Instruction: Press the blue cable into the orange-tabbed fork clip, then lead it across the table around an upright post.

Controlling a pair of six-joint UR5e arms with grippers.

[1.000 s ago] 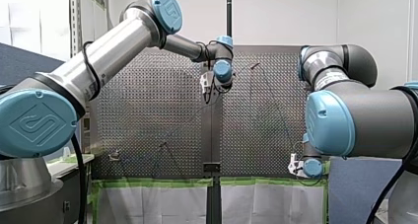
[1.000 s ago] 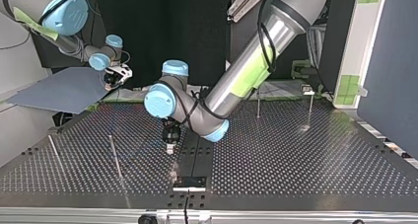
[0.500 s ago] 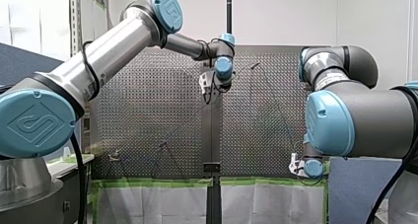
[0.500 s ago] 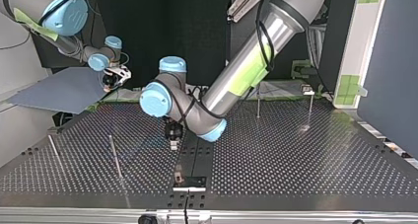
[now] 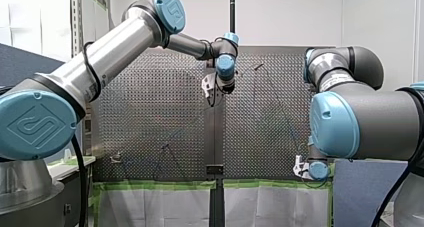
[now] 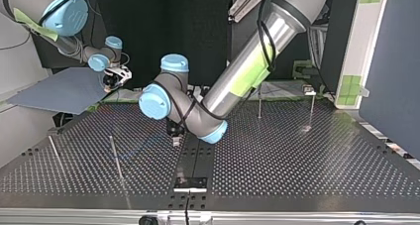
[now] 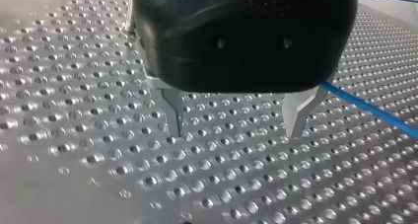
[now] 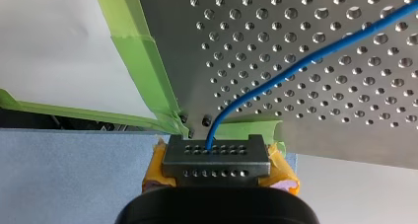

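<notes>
– Metal worktop (image 5: 150, 112), front view: my left tool (image 5: 212, 92) hangs over the middle, my right tool (image 5: 299, 168) sits at the near edge. Cable (image 8: 296, 66)?
– Too thin to trace there. Clip: can't pick it out.
– Top view?
– Left tool low over the centre, thin posts (image 6: 116, 158) well apart on both sides. Right tool at the view's left, by the far edge. Can only faintly see the cable round the posts.
– Left wrist view?
– Tool wide open, empty, metal fingers (image 7: 295, 118) just above the holes. Cable lies just beside one finger, outside the gap.
– Right wrist view?
– Tool closed on the cable, yellow pads (image 8: 281, 167) either side, at the green tape (image 8: 143, 61) on the worktop's edge. Cable runs from it out over the holes.
– Progress?
– Well along, I'd say. One end is held, nothing shows it pressed into the clip, but the cable already bends round posts. Left tool looks placed to take the cable.
</notes>
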